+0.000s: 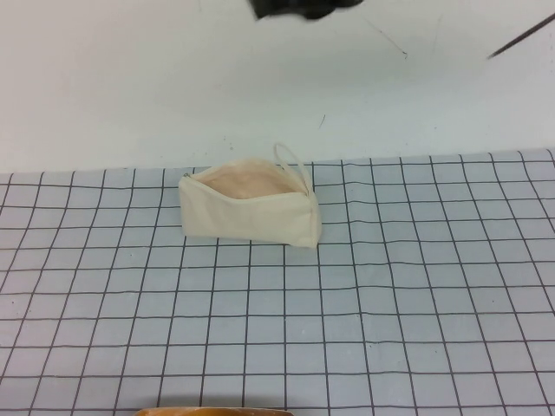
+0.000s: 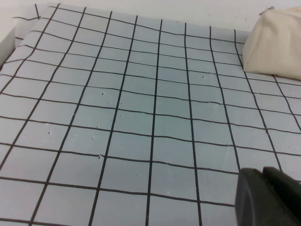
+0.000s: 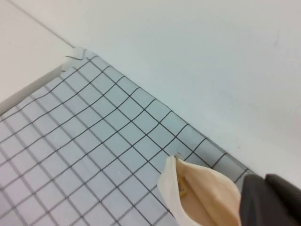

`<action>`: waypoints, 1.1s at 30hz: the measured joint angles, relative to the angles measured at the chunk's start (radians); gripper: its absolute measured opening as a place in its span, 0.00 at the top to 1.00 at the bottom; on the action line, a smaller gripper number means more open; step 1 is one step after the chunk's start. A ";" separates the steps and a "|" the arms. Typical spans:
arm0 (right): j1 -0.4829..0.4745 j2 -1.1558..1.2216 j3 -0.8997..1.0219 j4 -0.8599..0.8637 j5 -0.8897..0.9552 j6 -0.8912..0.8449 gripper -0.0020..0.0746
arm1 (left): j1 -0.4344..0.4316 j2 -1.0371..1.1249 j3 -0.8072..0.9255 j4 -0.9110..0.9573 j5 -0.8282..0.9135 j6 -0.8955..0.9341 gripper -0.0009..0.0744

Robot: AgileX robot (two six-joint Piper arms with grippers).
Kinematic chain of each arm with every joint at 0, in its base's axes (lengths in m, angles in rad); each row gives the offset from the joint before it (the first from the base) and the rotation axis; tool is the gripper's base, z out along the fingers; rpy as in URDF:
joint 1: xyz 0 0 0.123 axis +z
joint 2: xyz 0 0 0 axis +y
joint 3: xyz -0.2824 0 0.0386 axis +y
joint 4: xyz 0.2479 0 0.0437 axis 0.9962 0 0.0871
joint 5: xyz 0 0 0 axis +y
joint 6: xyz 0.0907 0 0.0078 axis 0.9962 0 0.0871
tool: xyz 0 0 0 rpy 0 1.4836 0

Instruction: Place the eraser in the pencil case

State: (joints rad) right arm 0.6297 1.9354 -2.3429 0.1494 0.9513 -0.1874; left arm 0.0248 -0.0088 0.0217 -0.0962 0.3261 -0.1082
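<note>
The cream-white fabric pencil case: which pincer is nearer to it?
Right. The right pincer hangs high above the cream-white fabric pencil case; the left pincer sits several grid squares away.

high view looks down; all views share the pencil case (image 1: 250,208).

The left tool (image 2: 268,197) is showing as a dark edge over the gridded counter (image 2: 141,117), well apart from the pencil case (image 2: 275,44) lying at the far side.
</note>
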 joint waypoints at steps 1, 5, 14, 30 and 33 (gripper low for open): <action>0.004 -0.027 0.000 0.000 0.022 -0.018 0.97 | 0.000 0.000 0.000 0.000 0.000 0.000 0.99; 0.031 -0.146 0.056 0.001 0.060 -0.090 0.97 | 0.000 0.000 0.000 0.000 0.000 0.000 0.99; 0.066 -0.505 0.483 -0.025 0.038 -0.169 0.97 | 0.000 0.000 0.000 0.000 0.000 0.000 0.99; 0.066 -1.203 1.473 -0.344 -0.607 -0.038 0.97 | 0.000 0.000 0.000 0.000 0.000 0.000 0.99; 0.066 -1.307 1.599 -0.379 -0.631 0.035 0.97 | 0.000 0.000 0.000 0.000 0.000 0.000 0.99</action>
State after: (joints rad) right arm 0.6955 0.6282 -0.7440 -0.2296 0.3201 -0.1520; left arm 0.0248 -0.0088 0.0217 -0.0962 0.3261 -0.1082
